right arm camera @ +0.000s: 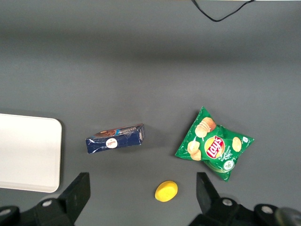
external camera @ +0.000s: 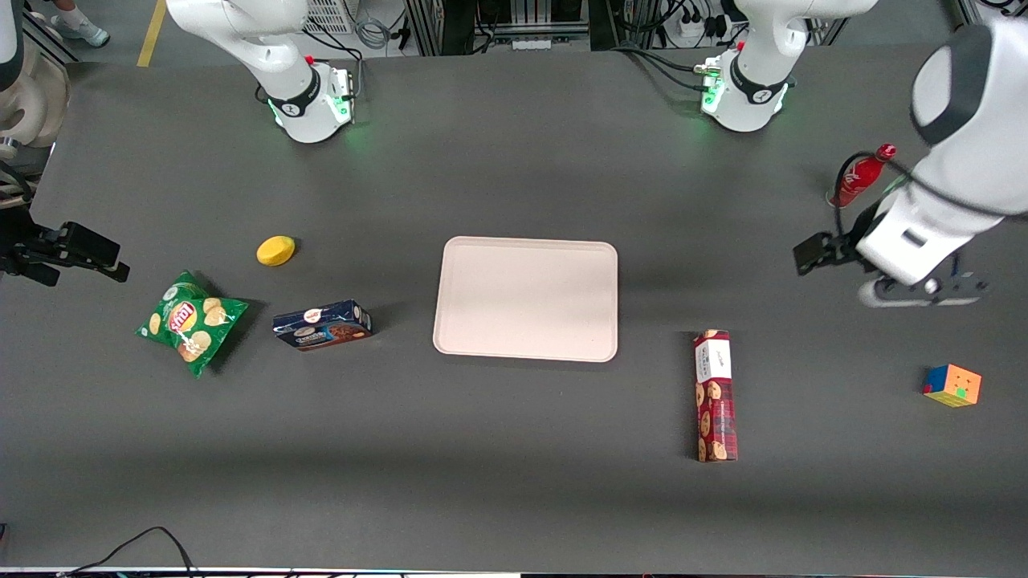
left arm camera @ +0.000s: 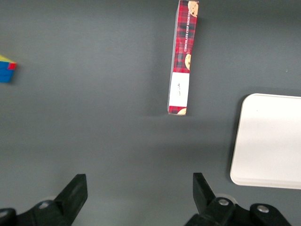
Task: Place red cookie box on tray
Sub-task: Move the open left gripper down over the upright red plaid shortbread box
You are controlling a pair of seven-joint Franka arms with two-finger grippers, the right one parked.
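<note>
Front view has the working arm's claw hanging above bare table toward the working arm's end. Its two fingers stand wide apart with nothing between them, as the wrist view shows, and only grey tabletop lies under them.

Nearest to the claw is the red cookie box, which lies flat on the table, nearer to the front camera than the claw and apart from it. Its white label end points away from the front camera. It is not on the tray; the tray sits in the middle of the table, near the box but not touching it, and nothing rests on it.

A red bottle stands farther from the front camera than the claw. A colour cube sits nearer to that camera than the claw.

Well away from the claw, toward the parked arm's end, lie a dark blue cookie box, a yellow lemon and a green bag of crisps.
</note>
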